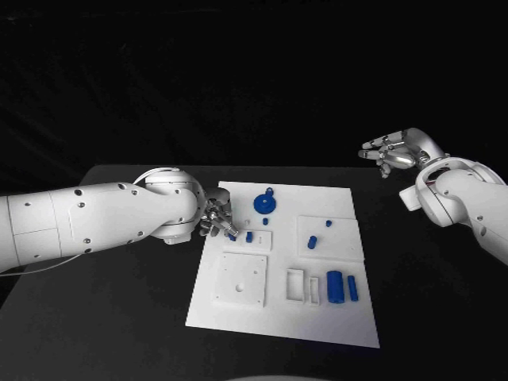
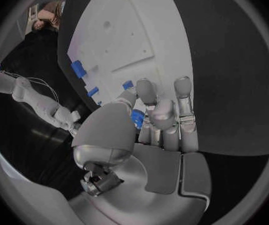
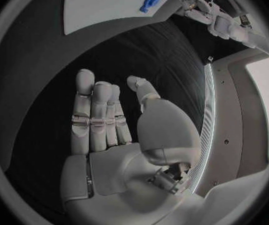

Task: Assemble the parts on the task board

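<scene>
The white task board (image 1: 329, 321) lies in the middle of the black table. My left hand (image 1: 214, 217) is over the board's left edge and pinches a small blue part (image 2: 137, 118) between thumb and fingers; the part also peeks out below the fingertips (image 1: 230, 232). On the board sit a round blue piece (image 1: 266, 204), small blue pegs (image 1: 249, 236) (image 1: 311, 242) and two blue cylinders (image 1: 336, 286) (image 1: 352, 288). My right hand (image 1: 397, 151) is raised beyond the board's far right corner, fingers together and empty (image 3: 109, 120).
A white square plate (image 1: 243, 279) and a white frame block (image 1: 301, 286) stand on the board's near half. Black table surface (image 1: 117, 317) surrounds the board. The round blue piece (image 3: 150, 1) and my left hand (image 3: 203, 10) appear in the right wrist view.
</scene>
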Robot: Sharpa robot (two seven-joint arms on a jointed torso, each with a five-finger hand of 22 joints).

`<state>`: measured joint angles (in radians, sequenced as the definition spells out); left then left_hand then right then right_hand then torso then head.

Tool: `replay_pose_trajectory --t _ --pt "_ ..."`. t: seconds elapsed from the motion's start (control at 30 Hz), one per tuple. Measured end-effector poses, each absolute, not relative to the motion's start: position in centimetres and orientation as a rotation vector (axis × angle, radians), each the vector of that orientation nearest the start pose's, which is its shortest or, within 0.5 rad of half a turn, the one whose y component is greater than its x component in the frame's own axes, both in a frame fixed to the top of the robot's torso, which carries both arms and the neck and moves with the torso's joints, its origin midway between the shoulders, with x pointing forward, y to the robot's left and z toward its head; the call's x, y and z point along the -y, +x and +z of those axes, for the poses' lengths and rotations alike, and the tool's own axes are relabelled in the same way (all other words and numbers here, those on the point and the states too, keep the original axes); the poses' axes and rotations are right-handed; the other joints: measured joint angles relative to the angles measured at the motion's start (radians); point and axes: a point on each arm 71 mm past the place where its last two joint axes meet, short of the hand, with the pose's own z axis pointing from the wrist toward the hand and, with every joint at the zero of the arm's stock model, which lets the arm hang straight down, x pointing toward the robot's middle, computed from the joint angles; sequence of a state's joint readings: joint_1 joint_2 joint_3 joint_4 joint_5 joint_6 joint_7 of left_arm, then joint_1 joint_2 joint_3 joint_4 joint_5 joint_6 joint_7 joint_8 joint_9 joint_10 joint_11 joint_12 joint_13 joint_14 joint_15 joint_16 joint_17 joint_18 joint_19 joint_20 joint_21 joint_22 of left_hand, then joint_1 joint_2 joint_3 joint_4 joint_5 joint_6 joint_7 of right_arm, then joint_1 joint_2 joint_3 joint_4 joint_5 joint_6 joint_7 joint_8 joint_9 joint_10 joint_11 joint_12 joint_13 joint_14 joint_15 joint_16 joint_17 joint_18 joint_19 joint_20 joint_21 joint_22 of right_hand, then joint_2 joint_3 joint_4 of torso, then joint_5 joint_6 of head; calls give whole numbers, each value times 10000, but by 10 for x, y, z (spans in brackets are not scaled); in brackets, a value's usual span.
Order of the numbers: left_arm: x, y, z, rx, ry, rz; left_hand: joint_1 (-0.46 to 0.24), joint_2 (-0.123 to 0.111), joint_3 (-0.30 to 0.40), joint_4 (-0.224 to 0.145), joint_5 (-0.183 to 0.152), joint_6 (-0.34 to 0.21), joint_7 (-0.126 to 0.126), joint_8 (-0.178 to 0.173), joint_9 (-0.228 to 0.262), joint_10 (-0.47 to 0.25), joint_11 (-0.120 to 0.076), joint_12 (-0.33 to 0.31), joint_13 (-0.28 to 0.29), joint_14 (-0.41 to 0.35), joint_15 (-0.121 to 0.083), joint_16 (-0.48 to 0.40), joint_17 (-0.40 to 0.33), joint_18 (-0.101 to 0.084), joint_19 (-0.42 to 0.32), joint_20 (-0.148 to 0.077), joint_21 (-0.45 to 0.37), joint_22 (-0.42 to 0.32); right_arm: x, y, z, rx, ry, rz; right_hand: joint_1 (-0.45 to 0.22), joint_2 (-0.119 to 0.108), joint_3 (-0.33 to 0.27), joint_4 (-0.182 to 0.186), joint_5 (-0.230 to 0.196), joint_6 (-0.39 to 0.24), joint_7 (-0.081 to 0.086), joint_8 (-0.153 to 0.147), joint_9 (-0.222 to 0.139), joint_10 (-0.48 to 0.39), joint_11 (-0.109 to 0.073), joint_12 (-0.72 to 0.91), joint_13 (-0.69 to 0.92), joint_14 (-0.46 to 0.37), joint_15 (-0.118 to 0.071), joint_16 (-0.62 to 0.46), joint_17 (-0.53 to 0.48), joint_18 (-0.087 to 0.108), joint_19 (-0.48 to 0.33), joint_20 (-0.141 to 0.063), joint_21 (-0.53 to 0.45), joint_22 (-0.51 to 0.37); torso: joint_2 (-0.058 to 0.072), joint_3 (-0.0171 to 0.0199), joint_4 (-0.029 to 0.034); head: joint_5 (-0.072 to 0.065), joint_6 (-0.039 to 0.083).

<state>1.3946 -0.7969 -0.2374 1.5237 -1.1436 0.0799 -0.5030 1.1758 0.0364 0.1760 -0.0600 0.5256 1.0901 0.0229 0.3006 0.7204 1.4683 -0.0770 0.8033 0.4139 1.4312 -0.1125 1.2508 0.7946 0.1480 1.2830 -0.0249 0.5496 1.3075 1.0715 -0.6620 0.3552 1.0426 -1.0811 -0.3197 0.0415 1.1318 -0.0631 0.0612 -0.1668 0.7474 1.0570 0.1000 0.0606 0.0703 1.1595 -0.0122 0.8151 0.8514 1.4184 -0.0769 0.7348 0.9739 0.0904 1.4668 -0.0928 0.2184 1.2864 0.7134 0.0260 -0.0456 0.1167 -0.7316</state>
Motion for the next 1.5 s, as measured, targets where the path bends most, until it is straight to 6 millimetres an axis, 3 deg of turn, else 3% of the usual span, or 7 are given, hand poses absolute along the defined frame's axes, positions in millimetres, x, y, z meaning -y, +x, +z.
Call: replay_pose_trajectory --t 1.03,1.3,1.5 --pt "-196 486 -203 -22266 397 -2893 20 22 3 -3 -40 36 34 -19 4 0 1 38 -53 -1 0 0 -18 -1 -36 35 0 -2 281 577 -161 -14492 5254 7708 0 0 0 0 0 16 -16 0 0 0 0 0 -5 0 0 0 0 0 0 0 0 -18 -1 -3 4 -20 -32" --pt "-196 487 -206 -22271 340 -2913 22 20 95 90 -271 47 37 -73 -517 2 3 69 73 0 1 -86 -140 0 -34 108 -1 5 281 577 -161 -14492 5256 7707 0 0 0 0 0 18 -17 0 0 0 0 0 -17 0 0 0 0 0 0 0 0 -34 -1 1 4 -54 -44" --pt "-196 488 -207 -22262 266 -2946 143 -301 282 276 -273 91 20 -71 -746 4 5 18 207 0 1 -114 -174 0 -34 108 -77 5 281 577 -161 -14490 5258 7709 0 0 0 0 0 15 -15 0 0 0 0 0 -17 0 0 0 0 0 0 0 0 -47 -2 1 3 -58 -35"
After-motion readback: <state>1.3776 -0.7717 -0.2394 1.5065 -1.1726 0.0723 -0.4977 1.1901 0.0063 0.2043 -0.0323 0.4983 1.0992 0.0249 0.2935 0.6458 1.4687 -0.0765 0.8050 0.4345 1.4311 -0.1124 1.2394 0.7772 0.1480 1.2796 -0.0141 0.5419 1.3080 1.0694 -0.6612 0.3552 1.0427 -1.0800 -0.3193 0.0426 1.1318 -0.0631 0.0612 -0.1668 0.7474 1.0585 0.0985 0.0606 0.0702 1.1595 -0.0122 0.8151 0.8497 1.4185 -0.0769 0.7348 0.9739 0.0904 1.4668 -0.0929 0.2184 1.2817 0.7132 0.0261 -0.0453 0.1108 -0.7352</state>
